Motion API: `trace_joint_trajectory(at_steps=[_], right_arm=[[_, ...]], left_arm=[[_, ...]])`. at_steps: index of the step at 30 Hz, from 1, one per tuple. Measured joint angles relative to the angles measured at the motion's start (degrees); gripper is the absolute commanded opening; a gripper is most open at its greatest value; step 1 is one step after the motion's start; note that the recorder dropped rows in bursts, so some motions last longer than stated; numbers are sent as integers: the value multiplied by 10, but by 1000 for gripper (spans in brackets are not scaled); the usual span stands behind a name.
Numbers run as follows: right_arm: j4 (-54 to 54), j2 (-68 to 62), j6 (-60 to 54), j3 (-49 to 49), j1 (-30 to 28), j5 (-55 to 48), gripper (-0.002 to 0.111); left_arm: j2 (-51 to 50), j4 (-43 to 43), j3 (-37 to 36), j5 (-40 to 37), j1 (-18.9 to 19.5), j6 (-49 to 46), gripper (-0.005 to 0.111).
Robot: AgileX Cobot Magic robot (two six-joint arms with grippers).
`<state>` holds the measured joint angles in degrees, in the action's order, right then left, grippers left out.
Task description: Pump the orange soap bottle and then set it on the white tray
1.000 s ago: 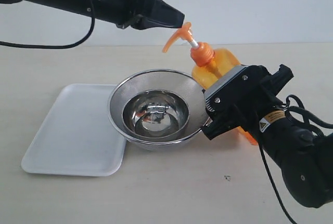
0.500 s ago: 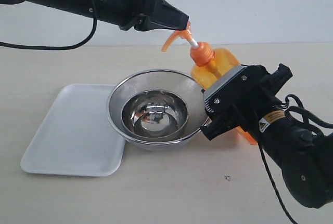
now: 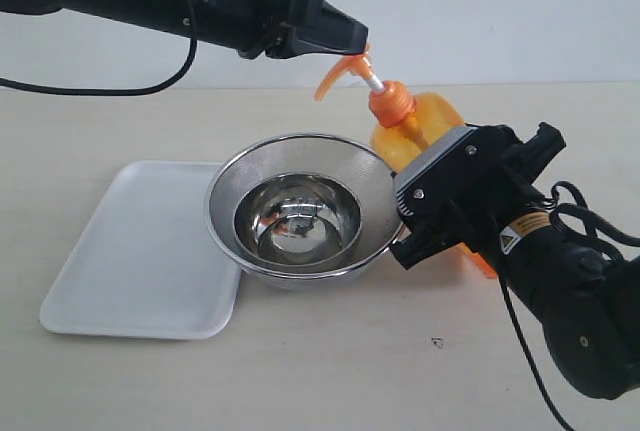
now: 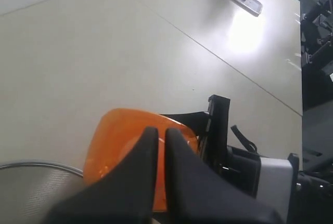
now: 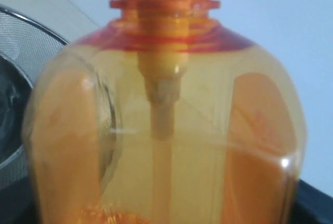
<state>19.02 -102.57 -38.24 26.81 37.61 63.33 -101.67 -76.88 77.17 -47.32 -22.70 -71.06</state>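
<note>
The orange soap bottle (image 3: 425, 123) stands tilted behind the steel bowl, its pump spout (image 3: 335, 73) pointing over the bowl. My left gripper (image 3: 358, 43) is shut, its tips resting on top of the pump head. In the left wrist view the left gripper (image 4: 157, 131) has its fingers together above the orange bottle (image 4: 112, 138). My right gripper (image 3: 440, 201) is shut on the bottle's body. The bottle (image 5: 166, 130) fills the right wrist view and hides that gripper's fingers. The white tray (image 3: 140, 251) lies flat to the left of the bowl.
A round steel bowl (image 3: 297, 209) with a mesh upper wall sits between the tray and the bottle, overlapping the tray's right edge; its rim (image 5: 21, 73) shows beside the bottle. The right arm's black body (image 3: 570, 291) fills the lower right of the table.
My left gripper has moved a little to the right, from beside the pump head to on top of it. The bottle and right gripper have barely shifted.
</note>
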Motion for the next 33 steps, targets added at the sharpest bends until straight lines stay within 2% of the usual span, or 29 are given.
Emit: trace_joint_trajectory(at_steps=[33], right_arm=[[59,0,-42,-6,18,-2,0]], left_arm=[[-41,-72,-23,24,-3,-50,5]])
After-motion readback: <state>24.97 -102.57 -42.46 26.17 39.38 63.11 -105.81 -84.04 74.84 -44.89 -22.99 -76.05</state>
